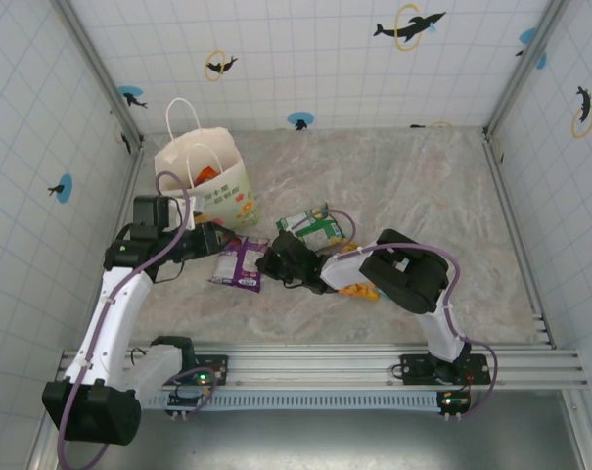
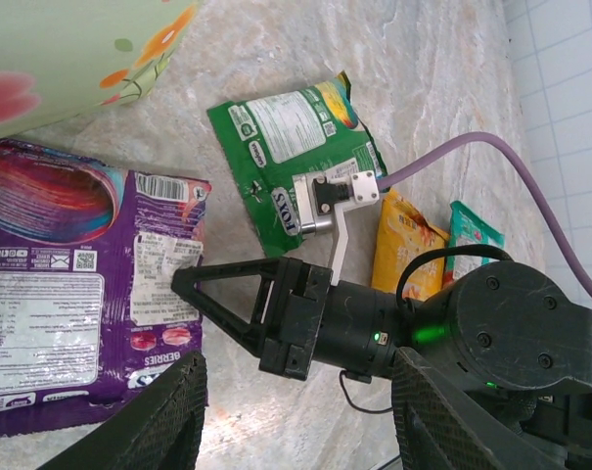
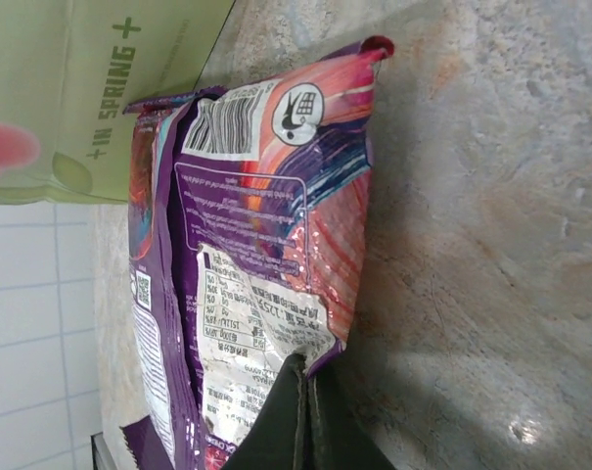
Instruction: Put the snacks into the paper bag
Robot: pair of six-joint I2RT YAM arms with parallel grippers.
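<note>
Right gripper (image 3: 305,372): pinched shut on purple packet (image 3: 256,225) edge, bottom centre, likely to lift it.
Left gripper (image 1: 214,240): half open, empty, beside paper bag (image 1: 232,196), upper left.

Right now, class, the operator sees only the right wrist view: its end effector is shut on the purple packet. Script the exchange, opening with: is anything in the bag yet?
Observer: Yes, an orange packet sits inside the bag.
Operator: And the other arm?
Observer: The left end effector is open, beside the bag's front.
Operator: What else lies out?
Observer: A green packet, a yellow packet and a teal packet, all outside the bag.
</note>
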